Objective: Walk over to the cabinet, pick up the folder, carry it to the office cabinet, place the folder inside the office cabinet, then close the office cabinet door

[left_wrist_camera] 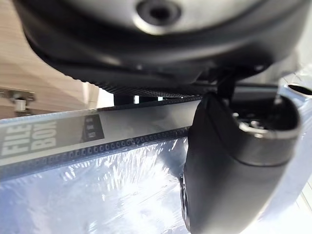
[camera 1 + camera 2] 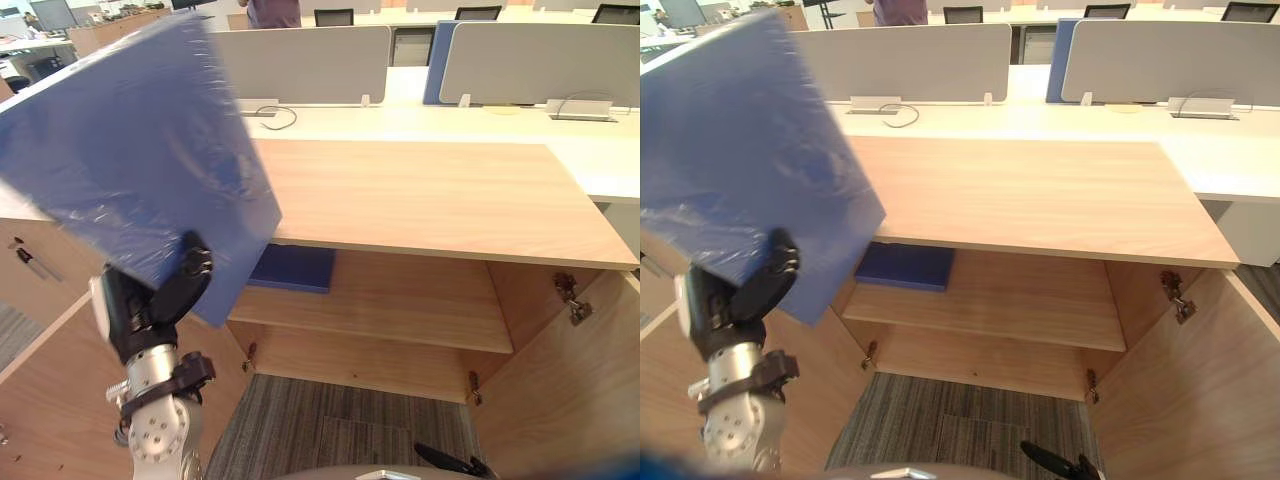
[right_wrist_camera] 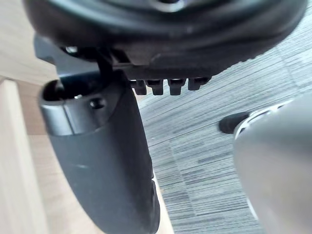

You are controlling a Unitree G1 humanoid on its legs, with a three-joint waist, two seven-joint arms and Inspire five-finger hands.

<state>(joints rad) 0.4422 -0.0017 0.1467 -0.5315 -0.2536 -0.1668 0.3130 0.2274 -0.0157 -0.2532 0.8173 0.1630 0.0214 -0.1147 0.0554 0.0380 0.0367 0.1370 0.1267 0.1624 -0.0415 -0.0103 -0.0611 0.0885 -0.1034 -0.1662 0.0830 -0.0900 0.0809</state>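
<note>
L hand point(image 2: 140, 310) is raised at the near-left of the head views and grips the blue folder point(image 2: 130, 150) by its lower corner. Thumb point(image 1: 234, 170) is clamped on the folder's plastic-wrapped face, w/ the rest of the hand behind the panel, so it's a firm pinch. Folder is held up off everything and tilted, w/ most of it above the hand. It hangs over the open L door point(image 2: 50, 400) and covers the L end of the office cabinet top point(image 2: 430, 190). It isn't inside the cabinet.

Both cabinet doors are swung open, R door point(image 2: 570, 390) at the near-right. Inside, the wooden shelf point(image 2: 400, 300) carries a flat dark-blue item point(image 2: 292, 268) at its L end, just past the held folder's lower edge. Grey carpet point(image 2: 330, 420) lies in front.

R hand point(image 3: 107, 161) is down low over the carpet beside a wooden panel and holds nothing; can't tell if it's open or closed.

Behind the cabinet: white desk point(image 2: 450, 125), grey divider screens point(image 2: 300, 60), and a person point(image 2: 270, 10) at the far edge.
</note>
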